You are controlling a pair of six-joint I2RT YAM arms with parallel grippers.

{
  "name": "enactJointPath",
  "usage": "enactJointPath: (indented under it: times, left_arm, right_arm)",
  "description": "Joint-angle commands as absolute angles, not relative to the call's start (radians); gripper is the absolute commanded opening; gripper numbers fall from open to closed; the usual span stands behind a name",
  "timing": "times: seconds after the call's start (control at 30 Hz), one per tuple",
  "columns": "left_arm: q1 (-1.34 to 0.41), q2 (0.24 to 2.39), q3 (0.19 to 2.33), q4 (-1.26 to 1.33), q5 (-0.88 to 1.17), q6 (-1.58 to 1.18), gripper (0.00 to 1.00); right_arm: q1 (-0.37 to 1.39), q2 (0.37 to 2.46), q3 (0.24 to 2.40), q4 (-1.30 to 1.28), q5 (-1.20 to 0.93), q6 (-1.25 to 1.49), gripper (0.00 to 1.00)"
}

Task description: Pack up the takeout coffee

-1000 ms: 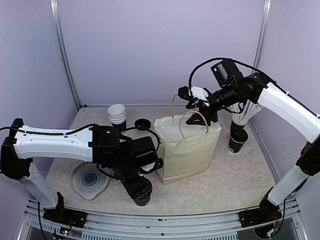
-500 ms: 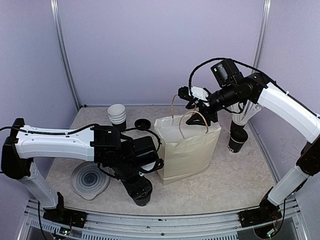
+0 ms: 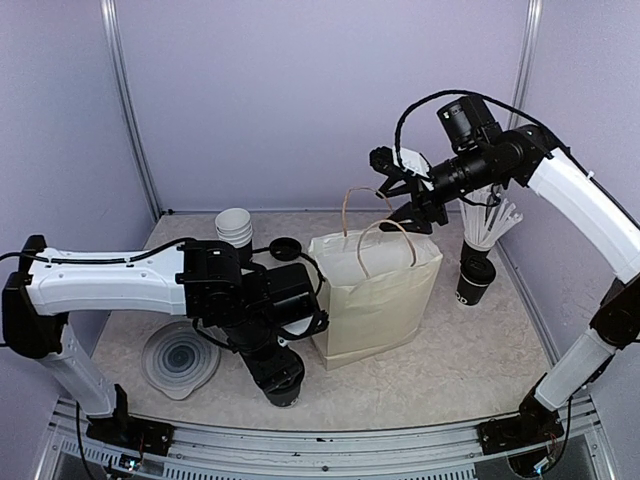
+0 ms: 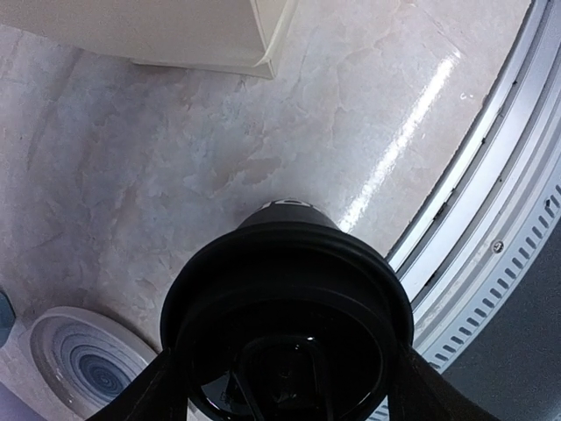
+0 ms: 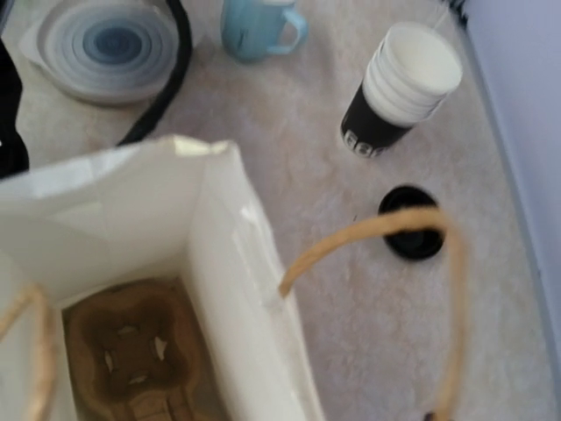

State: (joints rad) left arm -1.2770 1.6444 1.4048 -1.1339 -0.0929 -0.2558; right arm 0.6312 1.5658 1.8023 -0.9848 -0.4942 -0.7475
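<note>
My left gripper [image 3: 279, 376] is shut on a black lidded coffee cup [image 3: 281, 383], low by the table's front edge; I cannot tell whether the cup rests on the table. In the left wrist view the cup's lid [image 4: 285, 320] fills the lower frame, with a finger [image 4: 145, 396] on each side. The brown pulp carrier tray [image 5: 131, 351] lies at the bottom of the open cream paper bag [image 3: 375, 295]. My right gripper [image 3: 392, 188] is at the bag's rope handles [image 3: 385, 227], open and empty. Its fingers do not show in the right wrist view.
A nested stack of lidless cups [image 3: 235, 228] and a loose black lid [image 3: 285, 247] stand behind the bag. A black cup of white straws [image 3: 475, 275] stands at the right. A grey ribbed plate [image 3: 180, 360] lies front left and a blue mug [image 5: 254, 26] near it. The metal rail [image 4: 491, 228] runs along the front.
My right gripper has risen slightly at the bag's handles. My left gripper has closed on the cup.
</note>
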Motion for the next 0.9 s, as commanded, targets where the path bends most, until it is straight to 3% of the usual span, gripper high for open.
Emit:
enactJointPath:
  times: [0.0, 0.53, 0.87]
  left_arm:
    - [-1.269, 1.58, 1.489, -1.206, -0.137, -0.261, 0.61]
    - [-1.264, 1.413, 1.882, -1.366, -0.228, -0.329, 0.57]
    - [-1.228, 1.491, 2.11, -1.15, -0.299, -0.137, 0.61]
  right_arm:
    - [0.616, 1.597, 1.886, -1.073, -0.564, -0.79, 0.69]
    - [0.591, 1.69, 1.928, -1.123, -0.516, -0.837, 0.59]
    - [0.547, 1.675, 1.94, -1.143, -0.551, -0.854, 0.68]
